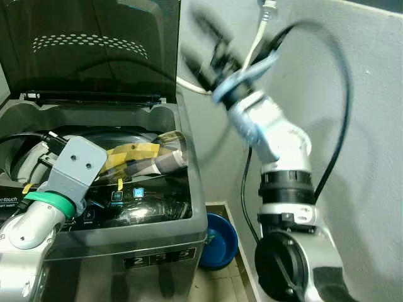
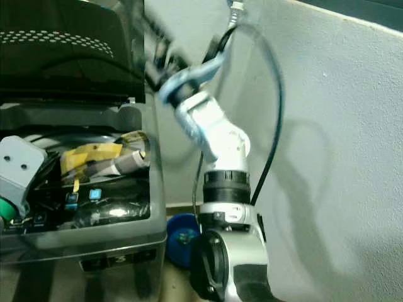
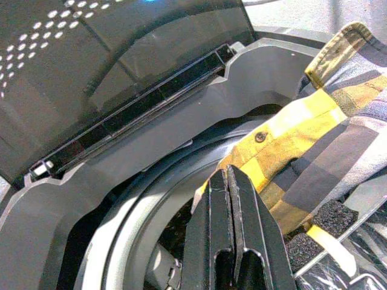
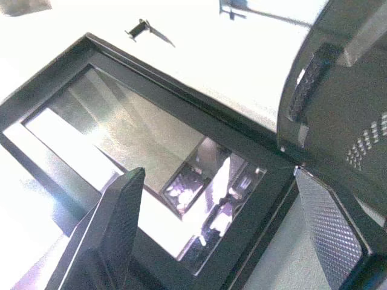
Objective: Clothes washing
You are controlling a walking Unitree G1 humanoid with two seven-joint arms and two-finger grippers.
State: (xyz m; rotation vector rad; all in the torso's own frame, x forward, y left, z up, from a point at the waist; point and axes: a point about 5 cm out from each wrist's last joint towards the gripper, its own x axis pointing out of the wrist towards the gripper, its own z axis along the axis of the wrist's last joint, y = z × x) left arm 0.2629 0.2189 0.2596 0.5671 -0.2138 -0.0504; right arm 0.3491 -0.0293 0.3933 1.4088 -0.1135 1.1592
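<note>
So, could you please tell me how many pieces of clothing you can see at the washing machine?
1: a yellow plaid shirt draped over the right rim of the washing machine tub opening. More may lie hidden deeper in the drum.

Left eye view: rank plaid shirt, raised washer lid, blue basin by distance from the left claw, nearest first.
1. Plaid shirt: beside the left claw, draped over the washer opening's right edge.
2. Raised washer lid: standing open behind the opening, past the shirt.
3. Blue basin: on the floor right of the washer, outside the machine, farthest.
</note>
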